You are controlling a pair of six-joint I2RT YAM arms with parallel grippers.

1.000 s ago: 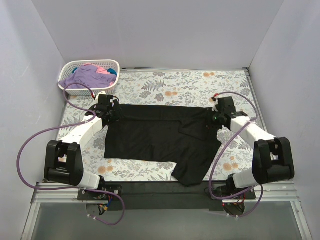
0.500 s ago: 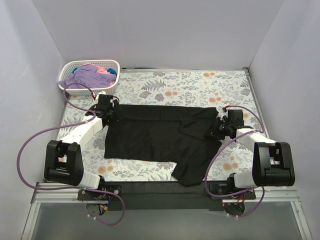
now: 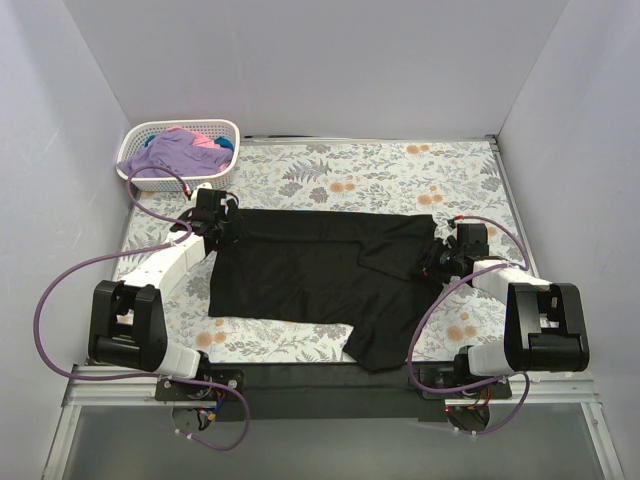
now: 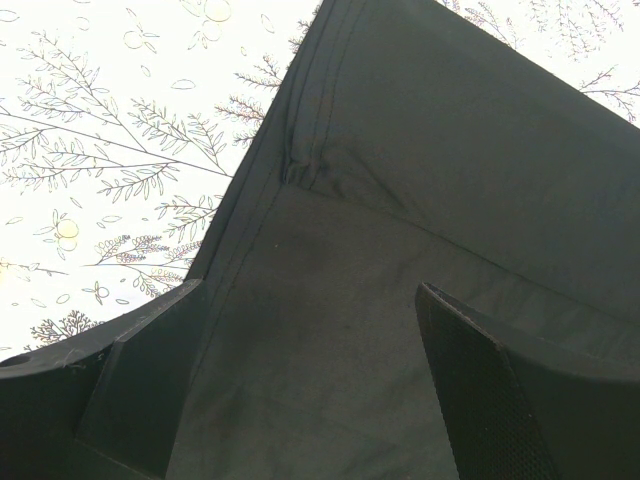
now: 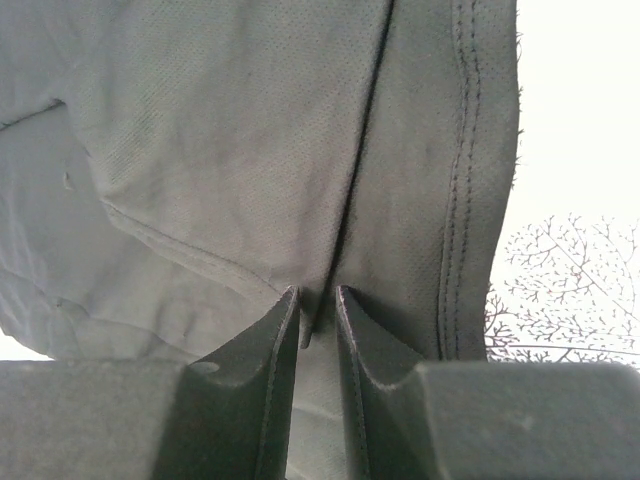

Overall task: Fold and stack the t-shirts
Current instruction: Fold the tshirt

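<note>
We log one t-shirt (image 3: pixel 310 275) on the table (image 3: pixel 400 170) between left gripper (image 3: pixel 226 229) and right gripper (image 3: pixel 431 262), with other tees (image 3: pixel 170 152) in the basket (image 3: pixel 233 130) far-left.

The top camera sits high up, behind the near edge of the flower-printed counter (image 3: pixel 400 170). It looks down from far off and sees all of it, near edge at 6 o'clock. The left wrist camera hangs close over the soft plain black cloth t-shirt (image 4: pixel 400 250), its own dark fingers (image 4: pixel 130 390) at 5 and 7 o'clock, counter at 10 o'clock. The right wrist camera is even nearer. All three share that shirt.
</note>
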